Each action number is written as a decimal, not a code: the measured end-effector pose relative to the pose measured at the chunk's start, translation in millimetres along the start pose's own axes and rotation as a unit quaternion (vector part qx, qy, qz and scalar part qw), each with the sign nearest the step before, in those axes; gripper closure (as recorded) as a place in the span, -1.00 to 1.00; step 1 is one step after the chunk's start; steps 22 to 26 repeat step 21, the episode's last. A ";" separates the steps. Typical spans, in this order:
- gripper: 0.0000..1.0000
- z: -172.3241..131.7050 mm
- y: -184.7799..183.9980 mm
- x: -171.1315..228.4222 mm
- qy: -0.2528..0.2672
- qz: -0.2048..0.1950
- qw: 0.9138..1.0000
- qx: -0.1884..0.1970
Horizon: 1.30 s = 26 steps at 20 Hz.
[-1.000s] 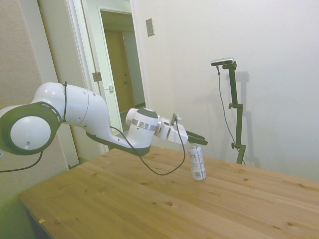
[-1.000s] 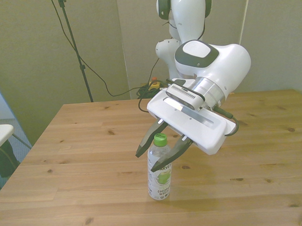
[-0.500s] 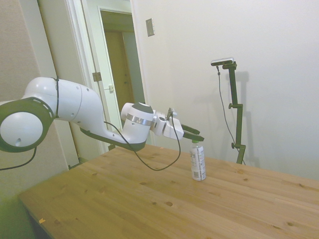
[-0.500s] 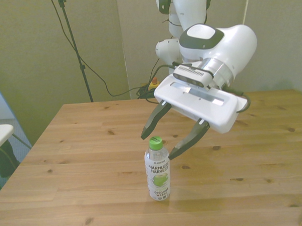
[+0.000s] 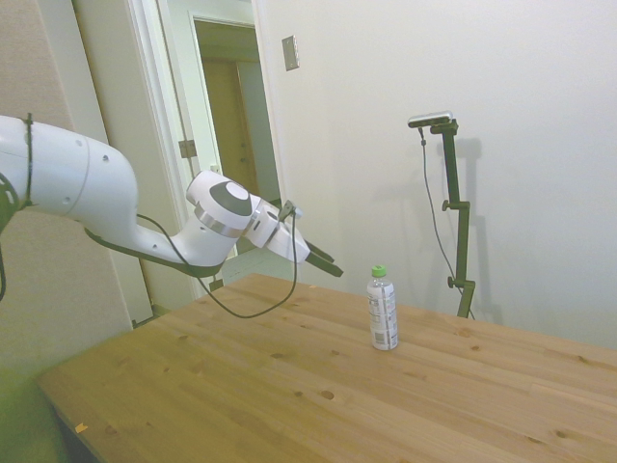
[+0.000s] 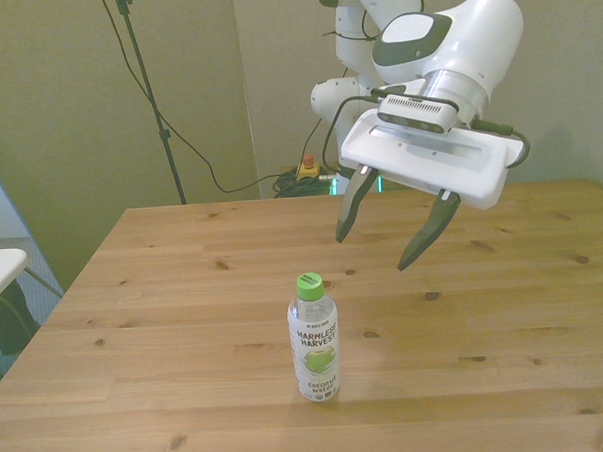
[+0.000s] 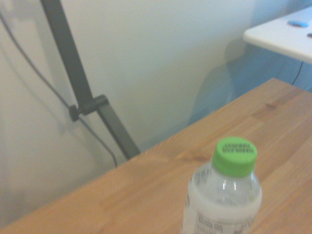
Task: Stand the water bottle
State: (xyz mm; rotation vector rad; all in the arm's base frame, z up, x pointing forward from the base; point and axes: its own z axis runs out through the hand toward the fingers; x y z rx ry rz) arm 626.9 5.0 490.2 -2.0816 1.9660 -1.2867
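The water bottle [image 6: 314, 338] stands upright on the worktop [image 6: 166, 322], near its front edge in the front view, green cap [image 6: 309, 283] uppermost and label facing the camera; no lean is evident in either the front or the side view [image 5: 382, 309]. The wrist view shows the cap [image 7: 236, 155] and the bottle's shoulders from close by, with bare wood around them and nothing in contact. Beyond the bottle, the gripper [image 6: 390, 229] now hangs clear of it, raised and drawn back toward the robot, jaws spread wide apart and empty. One second ago those jaws flanked the bottle's neck, and half a second ago they were already opened just above the cap; the arm has since retreated, which the side view confirms, the gripper [image 5: 325, 262] now being well apart from the bottle with open air between them. The bottle has not shifted from its spot over that interval and has kept its upright stance unsupported. Judgement: release is complete and the bottle holds its stance on its own base, so the task appears to be achieved; only the arm's withdrawal seems left to finish.
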 end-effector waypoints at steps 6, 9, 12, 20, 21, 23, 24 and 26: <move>-1.00 -32.9 48.5 -0.4 -0.090 -0.092 0.991 -0.047; -1.00 -42.8 66.7 -4.3 -0.135 -0.144 0.978 -0.072; -1.00 -54.0 78.3 -9.6 -0.169 -0.200 0.960 -0.094; -1.00 -71.8 97.8 -39.9 -0.271 -0.317 0.900 -0.124; -1.00 -73.6 98.0 -42.9 -0.278 -0.327 0.895 -0.122; -1.00 -73.6 98.0 -42.9 -0.278 -0.327 0.895 -0.122; -1.00 -73.6 98.0 -42.9 -0.278 -0.327 0.895 -0.122; -1.00 -73.6 98.0 -42.9 -0.278 -0.327 0.895 -0.122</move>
